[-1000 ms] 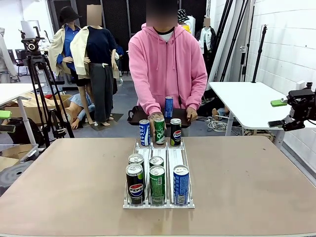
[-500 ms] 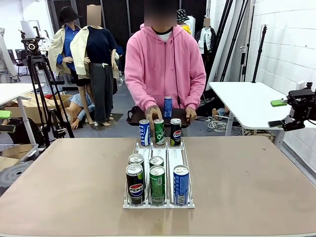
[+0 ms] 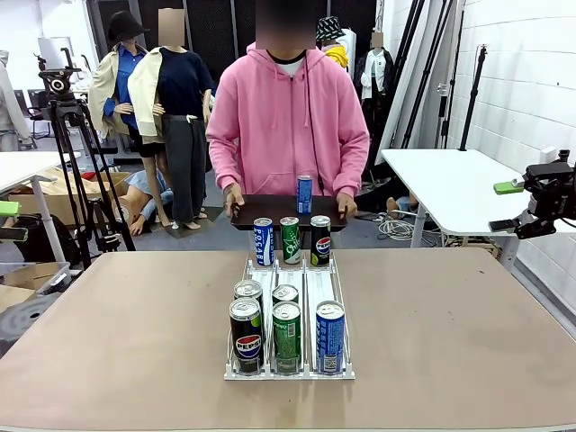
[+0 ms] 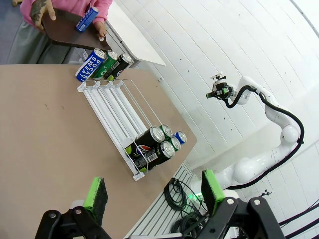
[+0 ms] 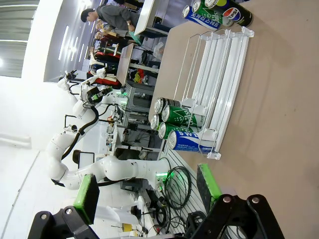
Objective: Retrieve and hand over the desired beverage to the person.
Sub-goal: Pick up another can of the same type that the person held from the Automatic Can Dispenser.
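Opposite, the pink-hooded person [image 3: 288, 117] holds a dark tray [image 3: 270, 210] bearing 1 blue can [image 3: 305, 193]; both jaws gape.

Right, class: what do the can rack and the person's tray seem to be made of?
Can rack: probably white plastic, glossy, with thin wire dividers; its rails catch the light. Tray: dark brown, matte, perhaps wood or plastic; unclear which.

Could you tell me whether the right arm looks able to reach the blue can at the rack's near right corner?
Probably yes: the blue can has bare table on its right and nothing above it; only the green can crowds its left. The right gripper is open, off to that side.
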Tool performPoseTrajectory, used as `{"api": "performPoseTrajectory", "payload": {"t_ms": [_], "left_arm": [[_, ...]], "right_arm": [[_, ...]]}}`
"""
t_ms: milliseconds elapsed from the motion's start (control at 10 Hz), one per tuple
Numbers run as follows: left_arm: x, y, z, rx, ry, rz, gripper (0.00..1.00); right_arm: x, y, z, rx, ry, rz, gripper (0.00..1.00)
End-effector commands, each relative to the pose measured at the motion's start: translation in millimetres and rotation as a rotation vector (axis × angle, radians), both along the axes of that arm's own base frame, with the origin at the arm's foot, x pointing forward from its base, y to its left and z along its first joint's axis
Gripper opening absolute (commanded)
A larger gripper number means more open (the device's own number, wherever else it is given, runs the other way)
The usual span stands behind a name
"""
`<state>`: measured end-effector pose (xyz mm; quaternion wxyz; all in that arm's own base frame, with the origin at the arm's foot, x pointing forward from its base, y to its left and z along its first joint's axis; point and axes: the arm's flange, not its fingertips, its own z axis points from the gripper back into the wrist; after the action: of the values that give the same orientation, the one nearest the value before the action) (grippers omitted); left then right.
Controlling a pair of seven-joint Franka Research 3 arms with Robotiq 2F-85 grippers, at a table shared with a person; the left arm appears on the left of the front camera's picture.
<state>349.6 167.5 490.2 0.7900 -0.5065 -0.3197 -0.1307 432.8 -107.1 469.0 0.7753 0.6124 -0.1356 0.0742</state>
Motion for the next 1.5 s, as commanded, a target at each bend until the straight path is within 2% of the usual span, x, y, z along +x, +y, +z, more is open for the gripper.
{"api": "performPoseTrajectory", "payload": {"t_ms": [0,400,600,800,1000,1400], "left_arm": [[-1,1,1,-0.017,-0.010,-0.003,1.00],[0,0,0,0.000,0.000,0.000,1.00],[1,-3,11,-0.117,0.060,-0.063,1.00],[5,-15,19,-0.163,0.098,-0.134,1.00],[17,-37,24,-0.116,0.141,-0.126,1.00],[47,-115,47,0.013,0.203,-0.158,1.00]], "right_arm": [[1,1,-2,0.000,-0.001,-0.010,1.00],[1,1,-2,0.000,-0.001,-0.010,1.00],[1,1,-2,0.000,-0.001,-0.010,1.00],[1,1,-2,0.000,-0.001,-0.010,1.00],[1,1,-2,0.000,-0.001,-0.010,1.00],[1,1,-2,0.000,-0.001,-0.010,1.00]]}}
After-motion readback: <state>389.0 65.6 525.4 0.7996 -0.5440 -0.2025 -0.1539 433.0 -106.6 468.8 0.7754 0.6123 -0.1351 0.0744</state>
